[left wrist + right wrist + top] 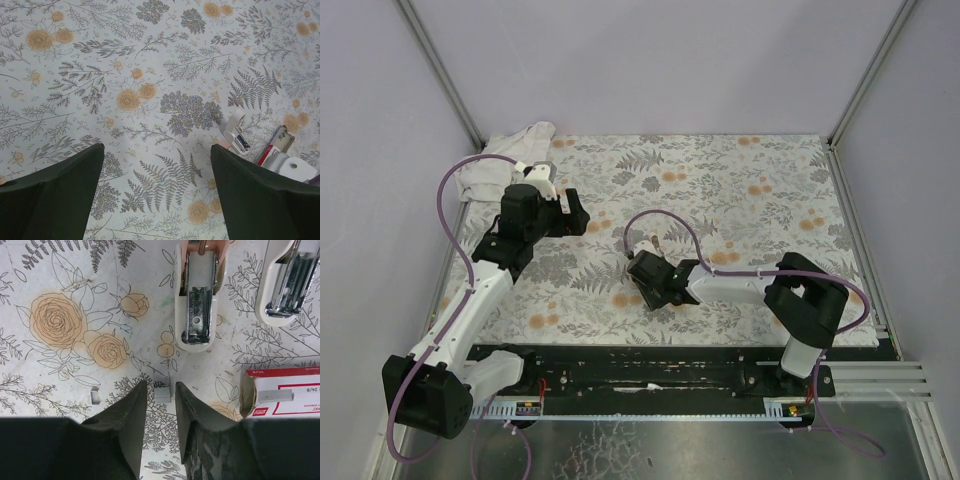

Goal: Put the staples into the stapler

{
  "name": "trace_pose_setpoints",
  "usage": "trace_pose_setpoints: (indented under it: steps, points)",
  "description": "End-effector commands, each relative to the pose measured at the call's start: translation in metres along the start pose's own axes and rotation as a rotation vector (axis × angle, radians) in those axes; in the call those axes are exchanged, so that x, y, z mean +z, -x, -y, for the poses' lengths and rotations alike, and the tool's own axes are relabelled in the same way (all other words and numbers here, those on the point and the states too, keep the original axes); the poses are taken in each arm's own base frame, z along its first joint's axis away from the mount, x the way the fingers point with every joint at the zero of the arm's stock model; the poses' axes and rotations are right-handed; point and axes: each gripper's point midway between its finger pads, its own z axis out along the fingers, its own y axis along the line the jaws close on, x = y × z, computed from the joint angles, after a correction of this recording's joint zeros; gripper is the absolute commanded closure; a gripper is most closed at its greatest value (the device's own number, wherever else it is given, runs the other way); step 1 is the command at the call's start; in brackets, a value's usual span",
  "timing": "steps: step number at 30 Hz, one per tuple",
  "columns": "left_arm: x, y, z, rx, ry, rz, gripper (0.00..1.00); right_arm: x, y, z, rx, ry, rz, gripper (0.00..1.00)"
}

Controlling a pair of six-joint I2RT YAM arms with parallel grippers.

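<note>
In the right wrist view the cream stapler lies opened flat, its metal staple channel (195, 300) straight ahead and its other half (286, 280) at the upper right. The red staple box (285, 397) lies at the right with a grey strip on its top face beside its open end. A short loose strip of staples (162, 394) lies on the cloth between the tips of my right gripper (160, 388), which is narrowly open with small gaps on both sides. My left gripper (157, 150) is wide open and empty above bare cloth, with the stapler (237, 131) to its right.
A floral tablecloth (740, 190) covers the table. A crumpled white cloth (510, 160) lies at the far left corner behind the left arm. A tiny stray staple piece (95, 396) lies left of the right fingers. Grey walls close in the sides.
</note>
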Motion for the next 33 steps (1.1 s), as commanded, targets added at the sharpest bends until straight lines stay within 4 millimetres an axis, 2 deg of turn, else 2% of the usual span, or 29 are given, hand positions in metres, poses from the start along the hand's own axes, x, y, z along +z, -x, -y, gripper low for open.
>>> trace_pose_setpoints:
  steps: [1, 10, 19, 23, 28, 33]
  points:
    - [0.0, 0.005, -0.002, -0.001, -0.001, 0.015, 0.14, -0.001, 0.014, -0.005, -0.002, -0.017, 0.04, 0.65]
    - [0.0, 0.005, -0.001, -0.001, -0.001, 0.017, 0.14, 0.002, 0.008, -0.005, -0.029, -0.044, 0.035, 0.71]
    - [0.0, 0.005, -0.001, -0.001, -0.001, 0.019, 0.14, -0.002, 0.006, 0.001, -0.058, -0.079, 0.035, 0.72]
    - [-0.001, 0.006, -0.001, 0.0, -0.001, 0.021, 0.14, -0.003, 0.006, -0.003, -0.048, -0.059, 0.037, 0.75]
    - [-0.001, 0.006, -0.002, 0.0, 0.002, 0.022, 0.14, -0.013, 0.02, -0.007, -0.028, -0.037, 0.078, 0.79]
    - [-0.002, 0.006, -0.003, 0.0, 0.01, 0.024, 0.14, -0.03, 0.046, -0.001, -0.053, -0.037, 0.147, 0.79]
